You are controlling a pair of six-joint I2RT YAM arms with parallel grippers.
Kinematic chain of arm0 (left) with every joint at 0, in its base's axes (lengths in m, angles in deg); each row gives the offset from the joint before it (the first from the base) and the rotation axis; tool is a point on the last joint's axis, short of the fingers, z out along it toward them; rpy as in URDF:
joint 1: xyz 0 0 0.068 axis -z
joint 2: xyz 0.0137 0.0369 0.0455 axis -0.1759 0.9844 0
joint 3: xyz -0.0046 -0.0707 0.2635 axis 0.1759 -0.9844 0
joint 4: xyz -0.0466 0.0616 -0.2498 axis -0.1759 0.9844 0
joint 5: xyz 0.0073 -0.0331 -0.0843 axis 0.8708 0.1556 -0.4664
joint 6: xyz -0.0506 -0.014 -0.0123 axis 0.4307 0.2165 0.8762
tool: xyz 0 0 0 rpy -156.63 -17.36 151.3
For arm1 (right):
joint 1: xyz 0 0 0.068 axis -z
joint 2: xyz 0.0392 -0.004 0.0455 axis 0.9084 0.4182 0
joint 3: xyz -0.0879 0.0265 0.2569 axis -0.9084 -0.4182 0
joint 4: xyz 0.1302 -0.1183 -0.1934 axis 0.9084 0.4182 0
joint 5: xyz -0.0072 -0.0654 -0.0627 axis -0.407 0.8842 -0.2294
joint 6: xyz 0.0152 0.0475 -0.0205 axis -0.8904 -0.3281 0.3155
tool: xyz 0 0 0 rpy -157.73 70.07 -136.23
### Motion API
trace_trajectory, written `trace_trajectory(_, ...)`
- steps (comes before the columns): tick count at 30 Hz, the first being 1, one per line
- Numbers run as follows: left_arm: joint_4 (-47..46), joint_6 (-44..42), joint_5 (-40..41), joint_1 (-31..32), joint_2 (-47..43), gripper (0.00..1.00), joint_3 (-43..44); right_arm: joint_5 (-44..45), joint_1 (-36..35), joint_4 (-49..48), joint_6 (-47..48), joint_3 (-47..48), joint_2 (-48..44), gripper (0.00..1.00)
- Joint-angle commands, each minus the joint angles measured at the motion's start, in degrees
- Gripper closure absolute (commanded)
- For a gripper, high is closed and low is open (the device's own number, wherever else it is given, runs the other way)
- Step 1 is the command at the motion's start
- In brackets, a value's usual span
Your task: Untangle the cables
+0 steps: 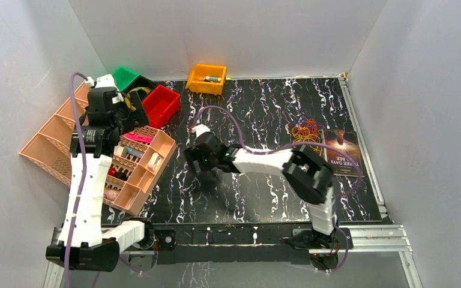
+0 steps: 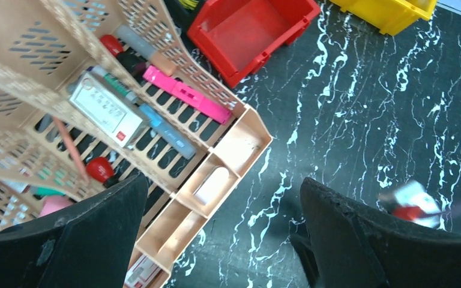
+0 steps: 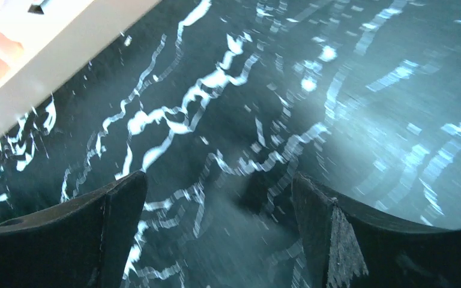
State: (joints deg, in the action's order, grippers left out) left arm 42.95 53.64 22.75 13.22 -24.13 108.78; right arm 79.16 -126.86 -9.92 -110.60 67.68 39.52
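Lying as roundish heap, cables (image 1: 306,131), left end effector (image 2: 222,183), right end effector (image 3: 217,180) gaping empty

Quick tally: four little bins (green bin (image 1: 126,77), black bin (image 1: 144,85), red bin (image 1: 167,108), orange bin (image 1: 204,87)), one book (image 1: 342,153), one cable tangle (image 1: 306,131) out on the table (image 1: 264,108), plus two claws, left claw (image 2: 225,204) and right claw (image 3: 219,198).

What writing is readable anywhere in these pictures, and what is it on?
"THREE DAYS" and "SEE": on the cover of the book; the smaller print around them is too small to read.
Label on the white box in the peach organizer: printed lines and a red mark, too blurred to read.
No other text is readable.
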Motion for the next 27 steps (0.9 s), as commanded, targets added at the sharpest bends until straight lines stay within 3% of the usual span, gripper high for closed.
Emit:
trace_trajectory(1,-6.00,-1.40,-7.22,-0.27,3.95,0.02,-1.15,5.69,0.62,-4.02,5.54,-9.46,-14.65,0.02)
trace_trajectory(16,-16.30,-9.48,-17.96,-0.20,29.82,0.02,6.75,6.88,0.83,4.36,3.40,-33.09,-43.61,0.02)
trace_trajectory(27,-23.69,-16.64,-19.54,0.33,52.29,0.02,16.08,7.08,0.76,7.91,-0.59,-39.58,-51.87,0.02)
